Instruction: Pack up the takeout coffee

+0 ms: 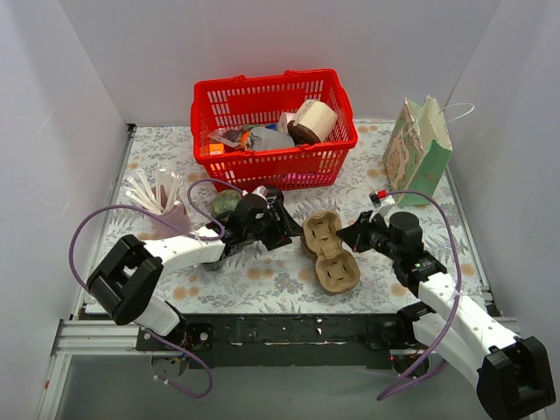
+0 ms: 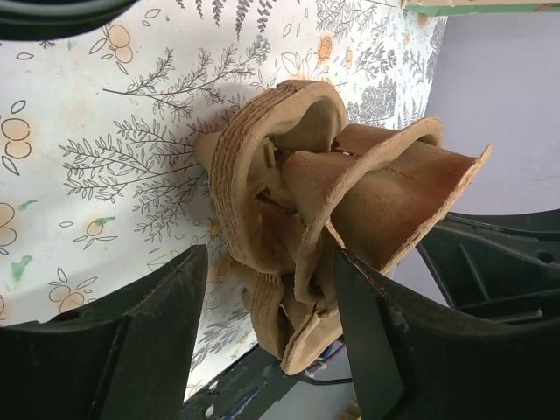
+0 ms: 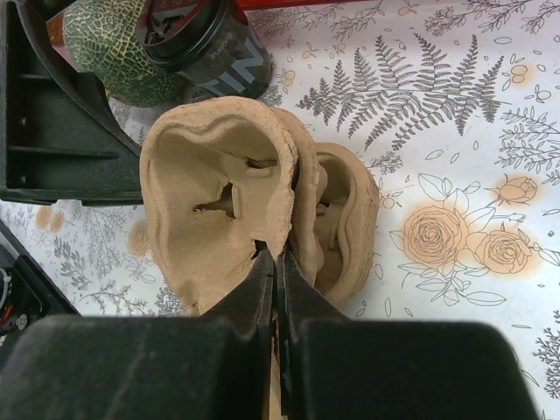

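Observation:
Brown pulp cup carriers point(image 1: 329, 252) lie nested together in the middle of the table, also filling the left wrist view point(image 2: 350, 175) and the right wrist view point(image 3: 219, 192). My right gripper point(image 3: 278, 258) is shut on a thin rim of the top carrier, coming from the right point(image 1: 348, 236). My left gripper point(image 2: 269, 262) is open and straddles the opposite end from the left point(image 1: 290, 229); one finger point(image 2: 367, 332) touches the cardboard, the other stands apart. A black lidded coffee cup point(image 3: 210, 44) stands just beyond the carriers.
A red basket point(image 1: 262, 83) with several items sits at the back. A pale green paper bag point(image 1: 420, 149) stands at the back right. A cup of white sticks point(image 1: 157, 199) is at the left, and a green netted ball point(image 1: 225, 203) lies beside the left arm.

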You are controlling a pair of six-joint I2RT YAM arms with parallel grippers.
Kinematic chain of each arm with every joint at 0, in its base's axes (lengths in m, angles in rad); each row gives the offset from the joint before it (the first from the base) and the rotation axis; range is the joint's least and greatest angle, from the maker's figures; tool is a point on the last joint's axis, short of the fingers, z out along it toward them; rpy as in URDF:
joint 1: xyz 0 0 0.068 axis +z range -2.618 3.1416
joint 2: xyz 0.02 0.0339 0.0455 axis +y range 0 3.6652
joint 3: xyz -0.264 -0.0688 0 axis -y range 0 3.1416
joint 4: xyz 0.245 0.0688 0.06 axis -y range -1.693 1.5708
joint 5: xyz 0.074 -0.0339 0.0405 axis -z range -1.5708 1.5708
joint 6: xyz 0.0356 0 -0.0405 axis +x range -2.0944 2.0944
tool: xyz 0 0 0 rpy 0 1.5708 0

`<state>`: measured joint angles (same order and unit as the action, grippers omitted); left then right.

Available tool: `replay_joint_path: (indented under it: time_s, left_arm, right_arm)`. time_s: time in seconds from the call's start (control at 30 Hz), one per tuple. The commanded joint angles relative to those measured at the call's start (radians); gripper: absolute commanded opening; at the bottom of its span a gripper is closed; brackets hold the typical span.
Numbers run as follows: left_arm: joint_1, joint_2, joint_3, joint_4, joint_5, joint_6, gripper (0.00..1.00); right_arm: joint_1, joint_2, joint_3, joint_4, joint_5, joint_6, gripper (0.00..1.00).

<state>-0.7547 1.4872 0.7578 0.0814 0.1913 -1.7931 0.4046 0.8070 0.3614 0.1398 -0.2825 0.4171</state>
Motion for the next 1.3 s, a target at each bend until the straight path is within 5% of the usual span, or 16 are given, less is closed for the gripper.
replay_joint_path:
  time_s: [0.0, 0.53, 1.27]
  left_arm:
    - [-0.006, -0.012, -0.018, 0.034, 0.017, -0.002, 0.59]
    - [-0.057, 0.156, 0.083, -0.127, -0.053, 0.069, 0.57]
    - [-0.08, 0.168, 0.141, -0.207, -0.171, 0.135, 0.56]
  right_arm:
    - [-0.009, 0.006, -0.013, 0.067, -0.041, 0.017, 0.01]
    - [-0.059, -0.023, -0.045, 0.185, -0.148, 0.111, 0.01]
    - [-0.139, -0.137, -0.091, 0.311, -0.219, 0.209, 0.01]
